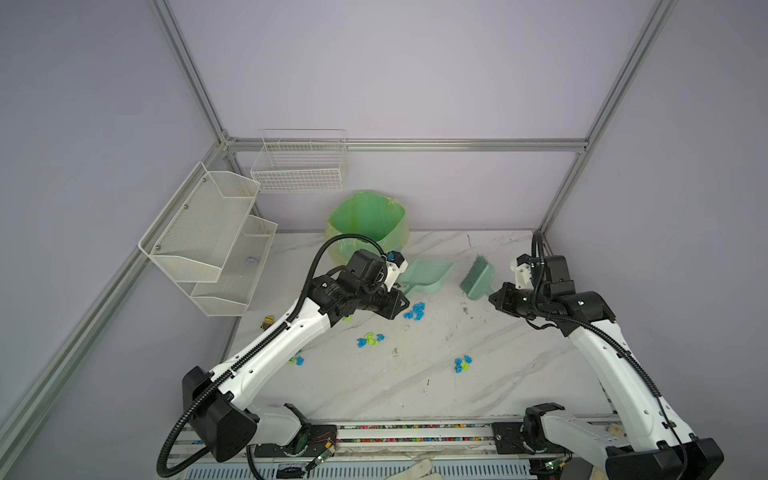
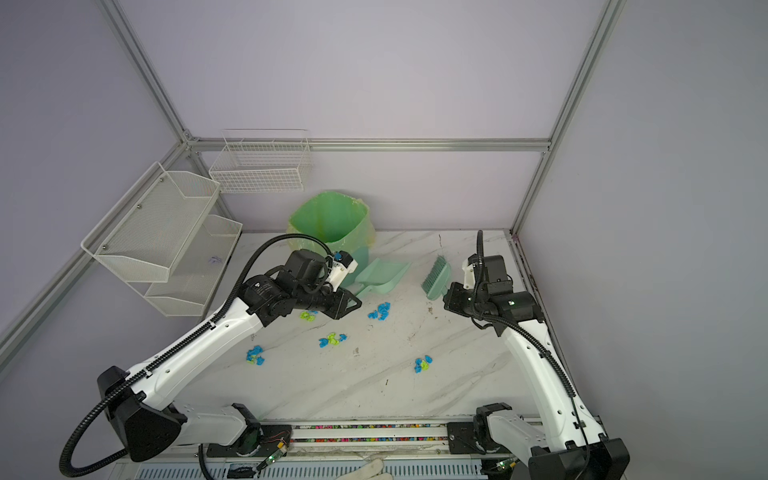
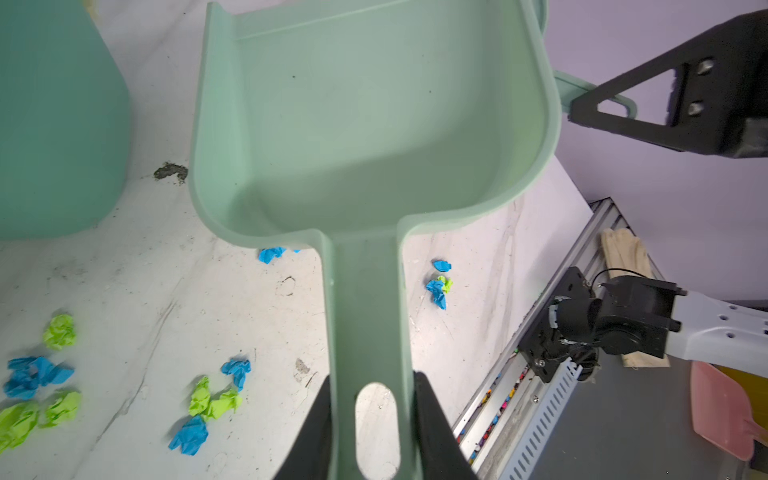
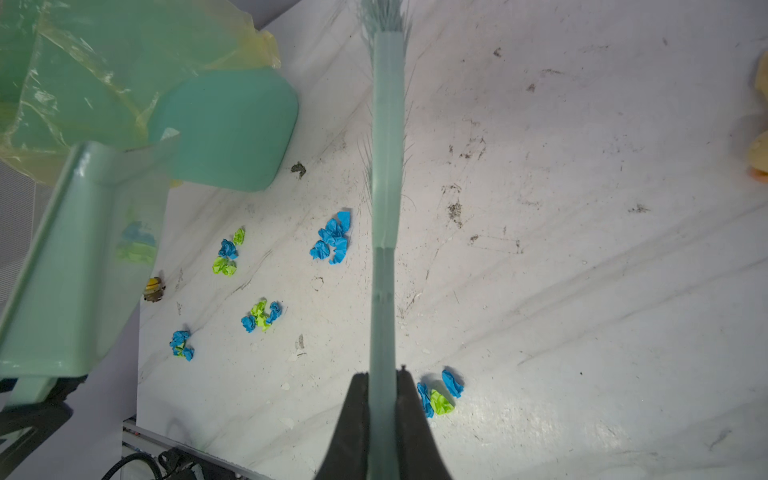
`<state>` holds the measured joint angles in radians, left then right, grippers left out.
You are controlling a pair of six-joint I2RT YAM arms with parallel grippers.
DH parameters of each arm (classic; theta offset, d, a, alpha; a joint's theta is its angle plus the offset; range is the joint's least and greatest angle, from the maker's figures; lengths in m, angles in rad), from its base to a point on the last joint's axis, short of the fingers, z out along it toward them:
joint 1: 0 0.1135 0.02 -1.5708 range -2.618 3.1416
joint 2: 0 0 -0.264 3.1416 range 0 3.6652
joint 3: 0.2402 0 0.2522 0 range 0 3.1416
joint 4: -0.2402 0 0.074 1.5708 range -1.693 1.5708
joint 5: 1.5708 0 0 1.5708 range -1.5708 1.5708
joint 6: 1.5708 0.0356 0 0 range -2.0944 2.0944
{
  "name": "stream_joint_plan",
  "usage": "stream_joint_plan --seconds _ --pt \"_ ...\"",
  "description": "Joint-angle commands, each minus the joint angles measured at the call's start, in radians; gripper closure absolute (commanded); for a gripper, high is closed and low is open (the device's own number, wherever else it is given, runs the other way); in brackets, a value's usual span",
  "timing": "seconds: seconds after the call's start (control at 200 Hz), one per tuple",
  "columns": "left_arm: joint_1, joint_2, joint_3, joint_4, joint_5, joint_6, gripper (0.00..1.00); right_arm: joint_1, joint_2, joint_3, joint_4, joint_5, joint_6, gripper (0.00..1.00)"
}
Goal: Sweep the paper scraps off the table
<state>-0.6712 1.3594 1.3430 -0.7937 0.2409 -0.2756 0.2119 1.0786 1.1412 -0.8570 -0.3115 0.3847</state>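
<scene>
Both grippers had their jaws clamped on handles: the left gripper (image 3: 374,419) on the mint-green dustpan (image 3: 365,124), the right gripper (image 4: 384,399) on the matching brush (image 4: 386,166), both tools near the lined bin (image 1: 365,220). The paper scraps (image 1: 415,311) lay in several separate clusters on the table (image 1: 519,353), the nearest just in front of the dustpan and none visible in it. Done well, the step likely called for setting the dustpan's lip flat on the table beside that nearest cluster. The brush would then draw the scraps in with short, low strokes, because such light wads could scatter.
</scene>
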Motion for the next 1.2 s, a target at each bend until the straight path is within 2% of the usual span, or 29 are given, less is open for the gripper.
stream_joint_plan --seconds 0.0,0.14,0.325,0.575,0.755,0.88,1.09,1.195 --pt "-0.034 0.012 -0.045 0.016 -0.087 0.023 1.00 0.011 -0.030 0.011 -0.052 0.000 -0.031 1.00" --pt "-0.059 0.041 -0.047 0.017 -0.106 0.008 1.00 0.020 -0.056 -0.030 -0.065 -0.018 -0.037 1.00" --pt "-0.062 0.099 -0.025 0.020 -0.058 -0.010 1.00 0.024 -0.104 -0.073 -0.092 -0.015 -0.059 1.00" --pt "-0.062 0.122 -0.010 0.019 -0.109 -0.010 1.00 0.026 -0.160 -0.102 -0.178 0.001 -0.076 1.00" --pt "-0.062 0.119 -0.003 0.014 -0.146 0.005 1.00 0.027 -0.211 -0.099 -0.265 -0.030 -0.073 1.00" --pt "-0.062 0.129 0.017 0.008 -0.152 0.012 1.00 0.026 -0.249 -0.093 -0.304 -0.106 -0.063 1.00" --pt "-0.062 0.169 0.088 -0.002 -0.143 0.026 1.00 0.026 -0.315 -0.146 -0.339 -0.170 -0.043 1.00" --pt "-0.062 0.192 0.108 -0.003 -0.139 0.018 1.00 0.026 -0.332 -0.158 -0.357 -0.155 -0.050 1.00"
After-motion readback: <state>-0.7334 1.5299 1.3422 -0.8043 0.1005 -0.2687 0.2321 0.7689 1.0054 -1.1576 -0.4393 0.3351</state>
